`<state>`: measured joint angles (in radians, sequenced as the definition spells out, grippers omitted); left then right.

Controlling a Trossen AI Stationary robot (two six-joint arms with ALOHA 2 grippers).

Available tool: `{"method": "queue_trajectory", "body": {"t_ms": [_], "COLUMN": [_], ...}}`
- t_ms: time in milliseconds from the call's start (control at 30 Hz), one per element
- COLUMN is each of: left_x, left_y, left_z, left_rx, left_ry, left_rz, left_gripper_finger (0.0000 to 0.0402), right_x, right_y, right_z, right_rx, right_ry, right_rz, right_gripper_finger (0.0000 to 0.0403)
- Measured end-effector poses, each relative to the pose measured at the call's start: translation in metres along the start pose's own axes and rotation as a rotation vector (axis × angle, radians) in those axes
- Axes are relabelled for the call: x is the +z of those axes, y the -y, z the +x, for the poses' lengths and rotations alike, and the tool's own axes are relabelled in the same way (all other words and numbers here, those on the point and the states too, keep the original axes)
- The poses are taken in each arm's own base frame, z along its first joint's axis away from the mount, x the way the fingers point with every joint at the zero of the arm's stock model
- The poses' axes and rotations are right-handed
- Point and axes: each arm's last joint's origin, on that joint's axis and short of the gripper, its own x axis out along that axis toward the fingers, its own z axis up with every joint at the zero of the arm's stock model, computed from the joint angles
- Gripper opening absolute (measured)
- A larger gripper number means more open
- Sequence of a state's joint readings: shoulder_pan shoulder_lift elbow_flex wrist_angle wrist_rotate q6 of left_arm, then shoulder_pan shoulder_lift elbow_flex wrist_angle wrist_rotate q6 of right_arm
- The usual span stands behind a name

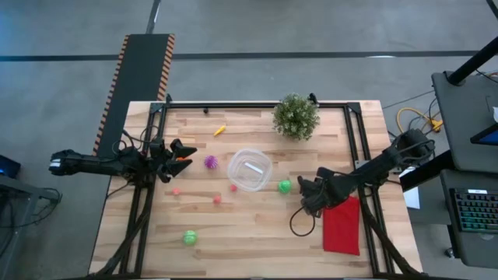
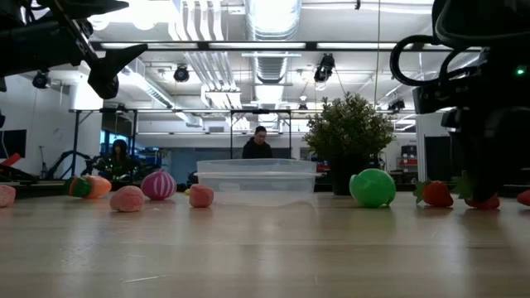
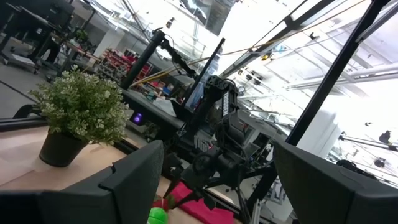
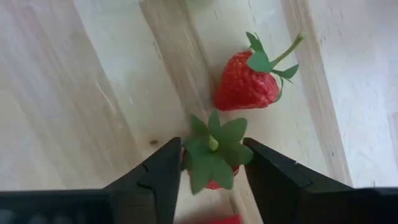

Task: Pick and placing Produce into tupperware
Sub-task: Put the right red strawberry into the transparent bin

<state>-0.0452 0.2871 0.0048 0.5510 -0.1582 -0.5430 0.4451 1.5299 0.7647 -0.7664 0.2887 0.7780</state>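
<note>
The clear round bowl (image 1: 250, 169) (image 2: 257, 176) sits mid-table. Small toy produce lies around it: a green piece (image 1: 285, 186) (image 2: 372, 188), a purple one (image 1: 210, 162), pink ones (image 1: 216, 199), another green one (image 1: 189, 237) and a yellow-orange one (image 1: 220, 131). My right gripper (image 1: 309, 196) (image 4: 212, 149) is low over the table right of the bowl, shut on a red strawberry (image 4: 214, 163). A second strawberry (image 4: 244, 86) (image 2: 436, 193) lies just beyond it. My left gripper (image 1: 180, 152) (image 3: 217, 155) hangs open above the table's left side, touching nothing. My right gripper pinches the strawberry between its two fingers (image 4: 163, 171), coming from above and pointing down. Its green leafy cap (image 4: 217, 140) shows between the fingers; the red body is mostly hidden beneath the leaves. The strawberry's underside (image 2: 482, 202) rests on the table.
A bushy potted plant (image 1: 296, 117) stands at the far edge behind the bowl. A flat red cloth (image 1: 341, 225) lies near the right gripper, toward the near right corner. Black frame rails (image 1: 354, 140) run along the table's sides. People show in the room beyond.
</note>
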Motion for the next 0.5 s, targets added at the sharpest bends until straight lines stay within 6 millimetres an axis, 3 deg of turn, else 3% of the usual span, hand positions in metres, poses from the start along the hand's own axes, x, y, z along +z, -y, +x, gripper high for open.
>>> {"method": "queue_trajectory", "body": {"t_ms": [200, 500], "left_x": [0.0, 0.0], "left_y": [0.0, 0.0], "left_z": [0.0, 0.0], "left_rx": [-0.001, -0.001], "left_ry": [0.001, 0.001], "left_rz": [0.0, 0.0], "left_gripper_finger": [0.029, 0.029], "right_x": [0.001, 0.0], "right_y": [0.001, 0.008], "right_z": [0.0, -0.015], "right_rx": [0.001, 0.062], "right_ry": [-0.001, 0.01], "right_rz": [0.003, 0.067], "right_gripper_finger": [0.0103, 0.0075]}}
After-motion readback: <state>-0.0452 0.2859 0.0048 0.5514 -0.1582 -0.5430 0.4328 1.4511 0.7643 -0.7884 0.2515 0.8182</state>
